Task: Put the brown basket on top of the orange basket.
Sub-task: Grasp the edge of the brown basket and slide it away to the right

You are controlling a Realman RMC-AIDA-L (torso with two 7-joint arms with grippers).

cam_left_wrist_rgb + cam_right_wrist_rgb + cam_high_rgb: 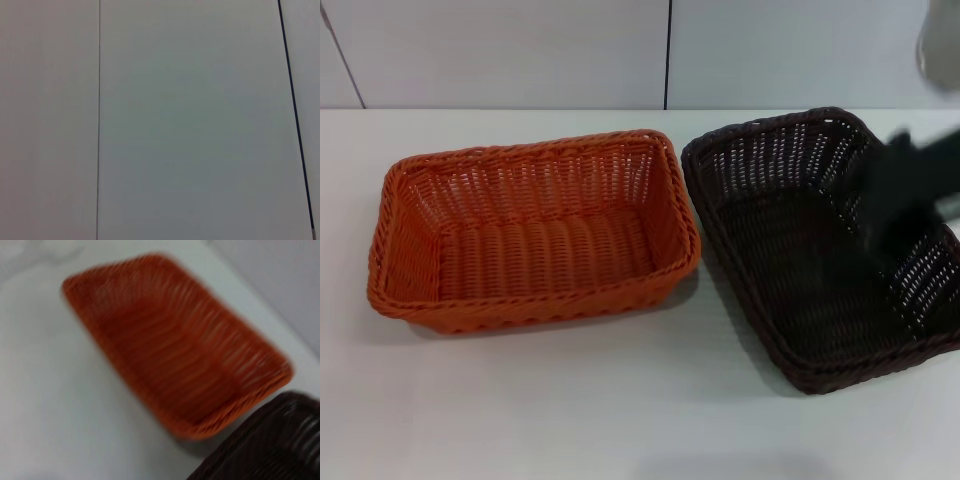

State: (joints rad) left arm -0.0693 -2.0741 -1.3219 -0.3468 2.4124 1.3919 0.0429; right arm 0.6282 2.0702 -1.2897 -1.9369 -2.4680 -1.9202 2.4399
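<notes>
Over the brown basket point(800, 250) blurs the right hand point(905, 195), grip unreadable; only head view shows it.

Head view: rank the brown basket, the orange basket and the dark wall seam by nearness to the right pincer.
1. brown basket, directly under the right pincer, on the table's right.
2. orange basket, to the left, beside the brown one.
3. wall seam, behind the table, farthest.

Right tool point(910, 195) hangs low at the right, blurred.
</notes>
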